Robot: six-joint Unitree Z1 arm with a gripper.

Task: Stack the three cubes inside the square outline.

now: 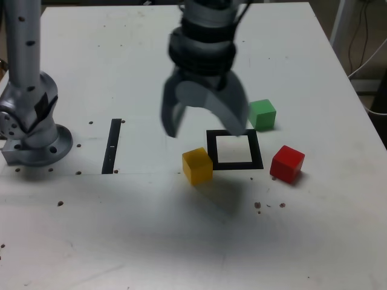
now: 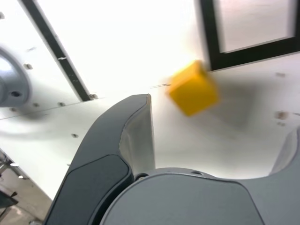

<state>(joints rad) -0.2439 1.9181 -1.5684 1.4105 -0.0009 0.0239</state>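
The robot arm's gripper point(image 1: 204, 124) hung over the white table point(image 1: 181, 241) with its two grey jaws spread wide and nothing between them. In the exterior view the jaws pointed down, their tips clear of the tabletop. The yellow cube point(image 1: 197, 165) sat just below and between the jaw tips as that view showed them, close to the tip on the exterior view's left, and was not touched by either jaw. The wrist view showed the same yellow cube point(image 2: 193, 88) blurred, lying ahead of the open jaws, nearer to the dark inner finger point(image 2: 136, 136) than to the other.

The square outline point(image 1: 234, 150), a black frame with a white middle, lay flat behind the jaw on the exterior view's right, which partly covered its upper edge. It held no cube. The yellow cube rested just outside the frame's near corner on the exterior view's left. The green cube point(image 1: 262, 114) stood beyond the frame, just past that same jaw on the exterior view's right. The red cube point(image 1: 287, 163) stood apart on the frame's far side from the yellow one, well clear of both jaws. A narrow black strip point(image 1: 112, 145) lay on the table between the jaws and the arm's base point(image 1: 33, 130).
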